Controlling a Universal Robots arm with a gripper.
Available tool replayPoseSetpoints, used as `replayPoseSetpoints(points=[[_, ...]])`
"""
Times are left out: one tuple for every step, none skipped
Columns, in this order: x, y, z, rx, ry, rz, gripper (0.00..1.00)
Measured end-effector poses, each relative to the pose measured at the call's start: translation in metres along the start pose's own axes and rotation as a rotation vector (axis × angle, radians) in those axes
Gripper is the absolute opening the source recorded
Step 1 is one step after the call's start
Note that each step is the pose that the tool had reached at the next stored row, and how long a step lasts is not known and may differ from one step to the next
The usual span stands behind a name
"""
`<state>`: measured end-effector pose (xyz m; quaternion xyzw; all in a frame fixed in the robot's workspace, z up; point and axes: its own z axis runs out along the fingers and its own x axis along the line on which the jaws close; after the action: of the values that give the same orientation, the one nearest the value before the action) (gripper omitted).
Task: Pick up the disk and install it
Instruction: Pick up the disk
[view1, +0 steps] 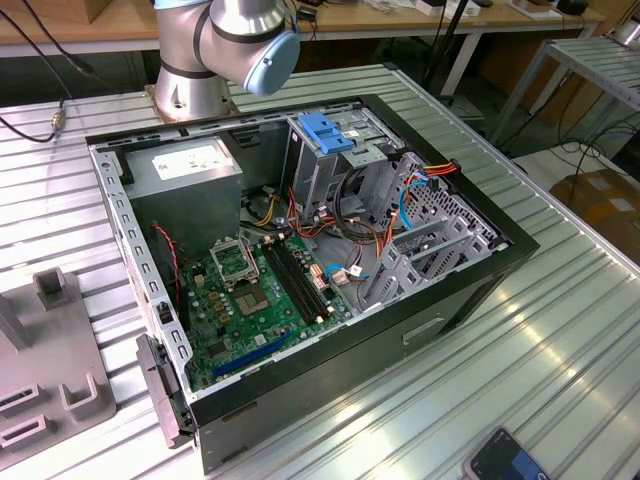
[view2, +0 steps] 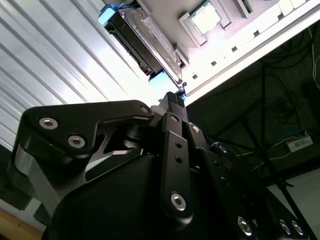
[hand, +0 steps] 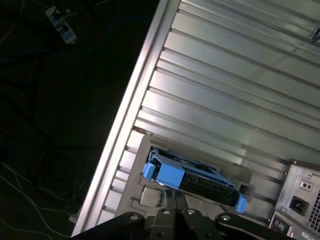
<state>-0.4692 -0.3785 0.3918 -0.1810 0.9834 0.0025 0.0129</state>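
Hand (hand: 175, 195) poised just over the disk (hand: 200, 179), its fingers drawn together with nothing seen between them. The disk stands on its long edge in a grey fixture plate (hand: 131, 172) near the edge of the ribbed worktop (hand: 225, 75), beside the open computer case (view1: 350, 250). Its long axis runs along the ribs, crosswise to the fingers. The fingertips do not touch its blue rail (hand: 167, 172)

The exterior view looks steeply down on the open computer case (view1: 430, 330), arm base (view1: 190, 90) at its eleven o'clock. Both wrist views peer close past the gripper (view2: 176, 97) (hand: 176, 194) at the disk (view2: 142, 40) (hand: 205, 180) and ribbed table (view2: 50, 65) (hand: 225, 75).
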Motion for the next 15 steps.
replayPoseSetpoints(points=[[0.0, 0.0, 0.0, -0.0002, 0.0, -0.005, 0.1], [0.0, 0.0, 0.0, -0.0002, 0.0001, -0.01, 0.1], [0.0, 0.0, 0.0, -0.0004, 0.0001, -0.017, 0.1], [-0.0001, -0.0001, 0.0, -0.0006, 0.0, -0.022, 0.1], [-0.0002, -0.0001, 0.0, -0.0008, -0.0001, -0.029, 0.1], [-0.0004, -0.0002, 0.0, -0.0009, 0.0, -0.036, 0.1], [-0.0008, -0.0003, 0.0, -0.0011, -0.0001, -0.045, 0.1], [-0.001, -0.0004, 0.0001, -0.0013, -0.0001, -0.049, 0.1], [-0.001, -0.0004, 0.0001, -0.0014, 0.0, -0.052, 0.1], [-0.0015, -0.0006, 0.0, -0.0015, 0.0, -0.057, 0.1], [-0.0016, -0.0006, 0.0, -0.0016, 0.0, -0.06, 0.1], [-0.0017, -0.0006, 0.0001, -0.0017, 0.0, -0.063, 0.1], [-0.0017, -0.0007, 0.0001, -0.0018, 0.0, -0.068, 0.1], [-0.0017, -0.0007, 0.0, -0.0019, 0.0, -0.074, 0.1], [-0.0018, -0.0007, 0.0, -0.002, 0.0001, -0.08, 0.1]])
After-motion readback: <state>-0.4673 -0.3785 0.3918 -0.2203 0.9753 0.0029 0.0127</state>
